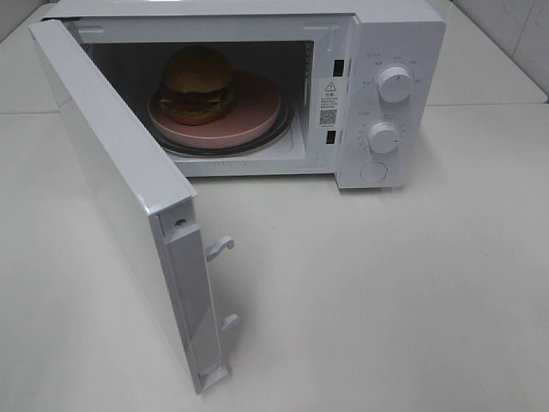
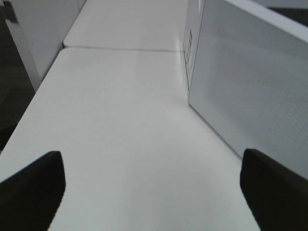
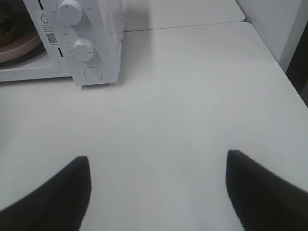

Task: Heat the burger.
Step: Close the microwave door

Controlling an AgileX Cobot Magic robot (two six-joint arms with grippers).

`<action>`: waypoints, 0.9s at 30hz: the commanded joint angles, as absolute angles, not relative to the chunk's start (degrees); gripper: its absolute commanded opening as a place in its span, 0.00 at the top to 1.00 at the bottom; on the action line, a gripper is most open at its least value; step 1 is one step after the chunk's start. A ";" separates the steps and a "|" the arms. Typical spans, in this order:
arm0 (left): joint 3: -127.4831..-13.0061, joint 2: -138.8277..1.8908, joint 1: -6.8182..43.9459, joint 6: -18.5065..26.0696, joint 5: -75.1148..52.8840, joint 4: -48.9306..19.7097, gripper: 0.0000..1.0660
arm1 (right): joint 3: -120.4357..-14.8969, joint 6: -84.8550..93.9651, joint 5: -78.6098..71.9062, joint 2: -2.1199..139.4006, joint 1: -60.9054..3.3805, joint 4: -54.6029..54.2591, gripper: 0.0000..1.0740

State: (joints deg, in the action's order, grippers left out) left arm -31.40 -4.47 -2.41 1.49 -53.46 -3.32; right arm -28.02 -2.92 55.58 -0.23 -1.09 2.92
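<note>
So the burger (image 1: 197,81) is already in the microwave (image 1: 399,34), sitting on the pink plate (image 1: 249,116) on the turntable, a bit off-centre toward the hinge side. The microwave stands toward the far edge of the desk (image 1: 386,283), and its door (image 1: 111,180) swings wide open out toward the near edge.

We reckon loading is done and the step in hand is shutting the door. Neither arm shows up in the high view. The left gripper (image 2: 151,168) hangs back over the near left part of the desk, well away from the outer face of the door, jaws spread wide with nothing between them. The right gripper (image 3: 158,166) is also released and empty, over bare desk, well back from the control panel.

Next move, as we see it: the left arm pushes on the door's outer face near its free edge and swings it round until the latches catch. A push too close to the hinge may just shove the whole microwave. After that, the upper knob (image 1: 395,83) and lower knob (image 1: 383,137) need turning, probably by the right arm.
</note>
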 commanded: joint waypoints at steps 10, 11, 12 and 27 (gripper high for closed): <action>-27.04 -21.60 -2.29 2.41 -22.69 -3.09 1.00 | -27.96 -2.46 55.23 -1.89 -0.74 2.98 0.29; -24.24 -24.29 -2.29 2.52 -14.73 -3.09 1.00 | -27.96 -2.46 55.23 -1.89 -0.74 2.98 0.29; -24.24 -24.29 -2.29 2.52 -14.73 -3.09 1.00 | -27.96 -2.46 55.23 -1.89 -0.74 2.98 0.29; -10.14 -50.99 -2.29 -11.57 31.57 9.85 1.00 | -27.96 -2.46 55.23 -1.89 -0.74 2.98 0.29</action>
State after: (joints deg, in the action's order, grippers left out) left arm -10.31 -46.70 -2.41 -8.42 26.18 4.81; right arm -28.02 -2.92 55.58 -0.23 -1.09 2.92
